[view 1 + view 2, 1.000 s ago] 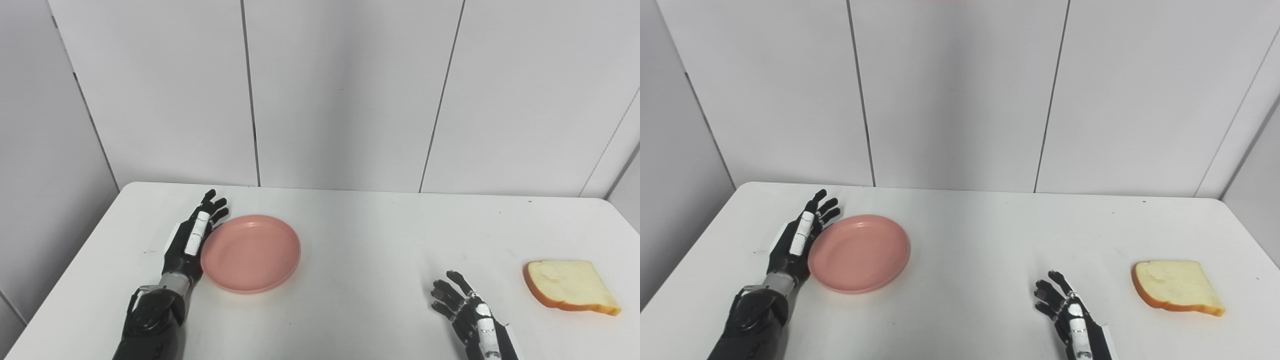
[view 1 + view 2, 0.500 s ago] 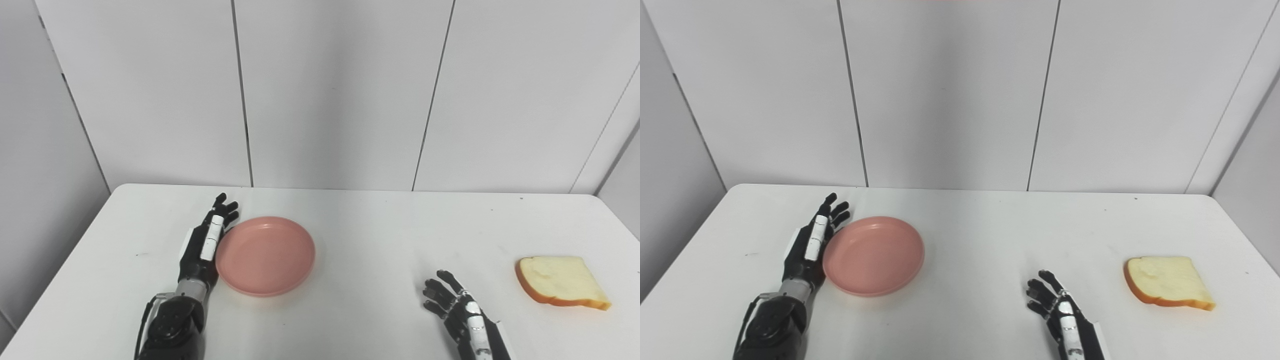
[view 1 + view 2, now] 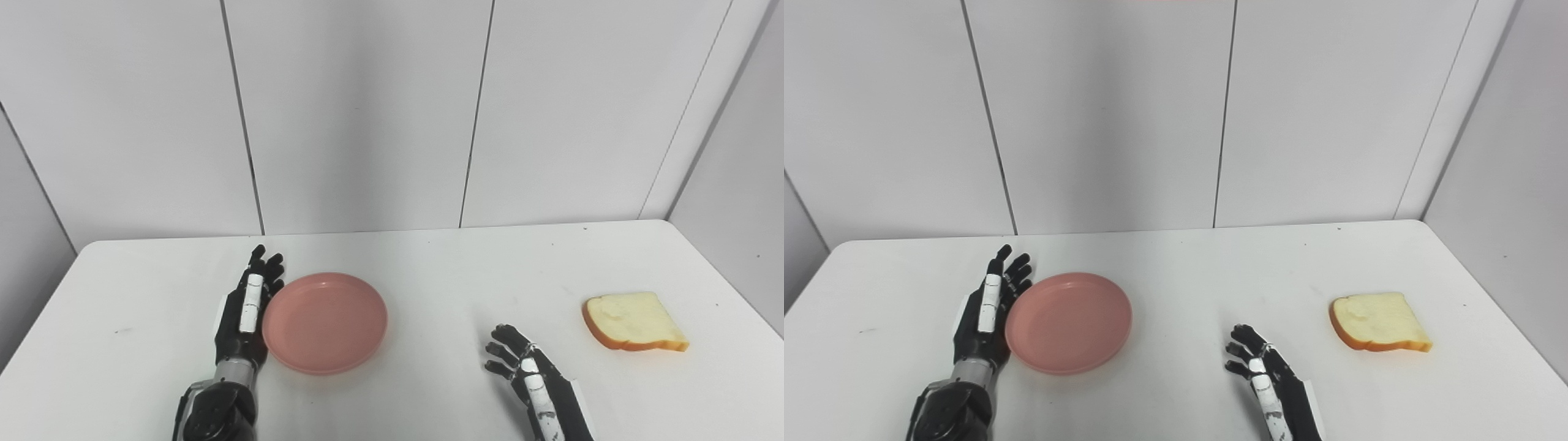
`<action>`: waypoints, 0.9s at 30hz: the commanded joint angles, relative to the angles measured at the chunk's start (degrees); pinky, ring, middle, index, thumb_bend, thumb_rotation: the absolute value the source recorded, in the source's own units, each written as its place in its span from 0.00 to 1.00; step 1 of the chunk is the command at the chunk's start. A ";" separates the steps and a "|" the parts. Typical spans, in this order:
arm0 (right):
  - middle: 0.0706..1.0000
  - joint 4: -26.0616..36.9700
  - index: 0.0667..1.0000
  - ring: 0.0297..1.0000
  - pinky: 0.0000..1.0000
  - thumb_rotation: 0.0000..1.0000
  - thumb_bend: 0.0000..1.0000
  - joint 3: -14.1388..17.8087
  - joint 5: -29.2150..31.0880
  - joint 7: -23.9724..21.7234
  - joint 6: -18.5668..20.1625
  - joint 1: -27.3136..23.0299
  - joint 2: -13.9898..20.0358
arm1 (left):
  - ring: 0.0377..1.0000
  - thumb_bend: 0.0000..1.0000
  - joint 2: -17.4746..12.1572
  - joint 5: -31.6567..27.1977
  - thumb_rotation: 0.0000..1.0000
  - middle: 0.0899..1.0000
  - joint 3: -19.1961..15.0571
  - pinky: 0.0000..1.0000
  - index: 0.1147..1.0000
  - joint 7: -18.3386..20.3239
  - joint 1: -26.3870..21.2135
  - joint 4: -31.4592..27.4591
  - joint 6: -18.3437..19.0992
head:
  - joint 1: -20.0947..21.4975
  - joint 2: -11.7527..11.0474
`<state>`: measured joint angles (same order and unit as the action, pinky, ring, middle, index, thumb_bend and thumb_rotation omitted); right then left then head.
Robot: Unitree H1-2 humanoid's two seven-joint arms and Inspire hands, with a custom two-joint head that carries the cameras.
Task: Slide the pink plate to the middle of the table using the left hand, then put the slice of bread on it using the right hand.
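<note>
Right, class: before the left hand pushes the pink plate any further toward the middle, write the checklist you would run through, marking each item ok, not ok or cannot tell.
1. Left hand flat against the pink plate at its left rim: ok.
2. Plate empty: ok.
3. Plate already at the middle of the table: not ok, it lies left of centre.
4. Path to the right of the plate free: ok; right hand is nearer the front edge.
5. Right hand open, holding nothing: ok.
6. Slice of bread lying flat on the right, untouched: ok.
</note>
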<state>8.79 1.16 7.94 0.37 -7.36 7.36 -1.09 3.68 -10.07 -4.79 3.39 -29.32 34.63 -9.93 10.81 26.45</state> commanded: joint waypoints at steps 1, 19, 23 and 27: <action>0.80 -5.14 0.72 0.77 0.73 0.78 0.84 -1.67 0.57 0.64 -1.73 5.42 -5.13 | 0.93 0.94 1.58 -0.67 0.83 0.89 0.50 0.95 0.93 0.03 1.10 -1.09 3.53 | 0.30 0.12; 0.78 -2.70 0.74 0.76 0.74 0.76 0.79 -2.64 -0.98 4.13 -2.33 6.00 -6.79 | 0.92 0.93 2.91 0.52 0.84 0.89 3.42 0.89 0.93 0.99 4.03 -10.12 10.10 | 3.01 2.17; 0.80 -1.38 0.76 0.79 0.75 0.77 0.79 -2.15 -0.68 5.55 -0.82 5.60 -7.57 | 0.93 0.92 3.11 0.72 0.84 0.89 4.09 0.90 0.93 1.45 4.09 -10.52 10.65 | 4.80 3.01; 0.82 -1.04 0.78 0.79 0.76 0.79 0.78 -1.90 -1.06 6.94 -0.41 4.80 -8.08 | 0.94 0.94 2.75 0.71 0.84 0.89 4.40 0.91 0.92 1.93 4.31 -11.83 11.73 | 7.78 2.94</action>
<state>9.62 -0.08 6.45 6.72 -8.65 7.91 -5.03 6.25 -9.11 -0.83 4.88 -24.78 23.52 0.21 17.49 29.36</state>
